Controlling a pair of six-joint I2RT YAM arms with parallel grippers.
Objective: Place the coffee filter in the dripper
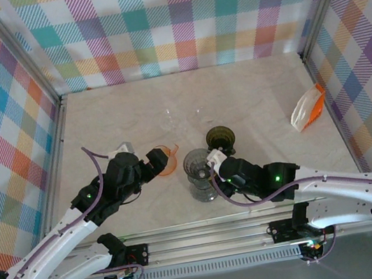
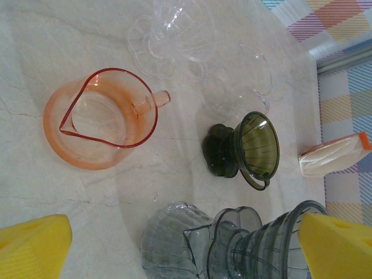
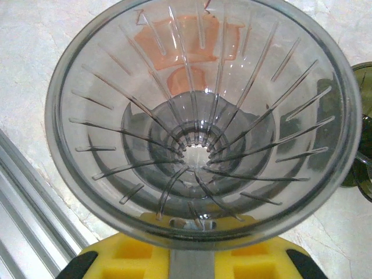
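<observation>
Between the yellow pads (image 3: pixel 131 254) of the right gripper (image 3: pixel 192 257), a smoke-grey dripper (image 3: pixel 200 116) is held at its near edge. The jaws are drawn almost together on it, though whether on the rim or on a handle cannot be told. Its ribbed cone opens straight ahead of them, and nothing lies inside. The left gripper (image 2: pixel 186 250) is spread to its widest, with nothing between its 2 pads. Ahead of these open jaws and to the left an orange pitcher (image 2: pixel 102 119) is seen, and ahead and to the right a dark green dripper (image 2: pixel 250 150). The coffee filter (image 2: pixel 332 156), a white stack in an orange-edged pack, lies further right, beyond the green dripper and well apart from both pairs of jaws.

The filter is judged not yet fetched, and the step in hand is taken to be setting the grey dripper on the grey glass server and letting go. Only the left jaws are free, but the right gripper, nearer the filter, can fetch it once the dripper is let go. The grey dripper is best held level with its mouth up. 1 sheet alone should be pinched by its edge, since thin paper probably clings in layers. It should be lowered point first along the cone's centre and released only once it is seated against the ribs.
</observation>
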